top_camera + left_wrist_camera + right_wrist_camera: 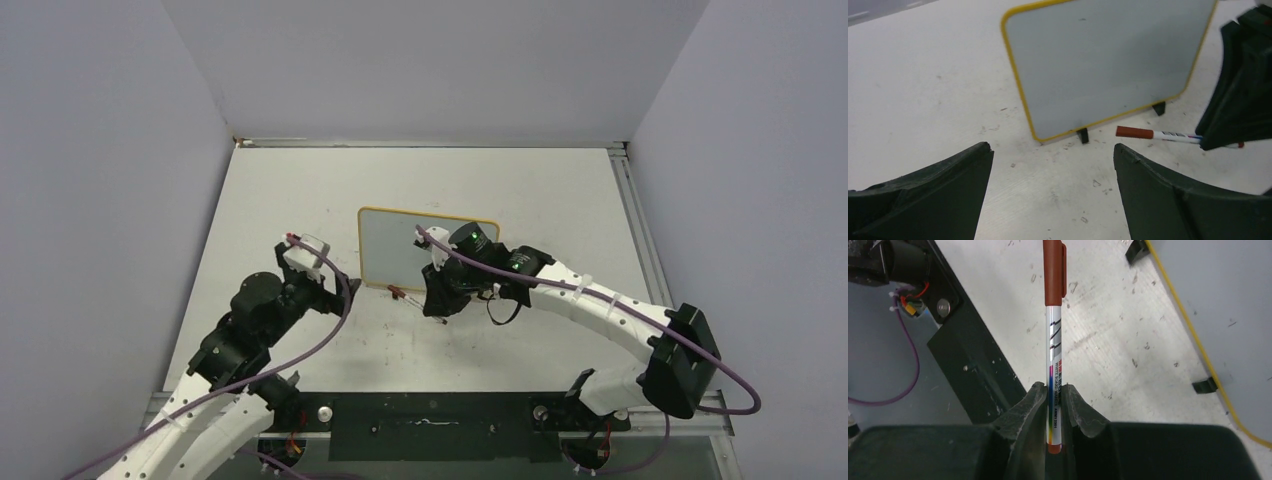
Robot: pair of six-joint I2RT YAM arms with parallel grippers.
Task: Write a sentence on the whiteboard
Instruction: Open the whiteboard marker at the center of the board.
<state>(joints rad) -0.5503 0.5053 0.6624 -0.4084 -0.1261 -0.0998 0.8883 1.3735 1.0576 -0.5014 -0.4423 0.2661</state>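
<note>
Resting on the scuffed white desk (300,200), just ahead of the left end effector (1053,150): small glossy grey-white whiteboard with a thin yellow rim (1108,60), face blank. Left end effector spread wide, empty. Right end effector (1054,390) clamped on a slim white marker pen (1053,355), red cap (1054,270) on, pointing leftward. Judged step: uncapping. Next, pinching that cap and pulling straight off.

The top view looks down from high on the near side of the whiteboard (390,245). The left wrist view faces its near edge, low and close. The right wrist view skims just beside it. All share the marker (1135,132).
</note>
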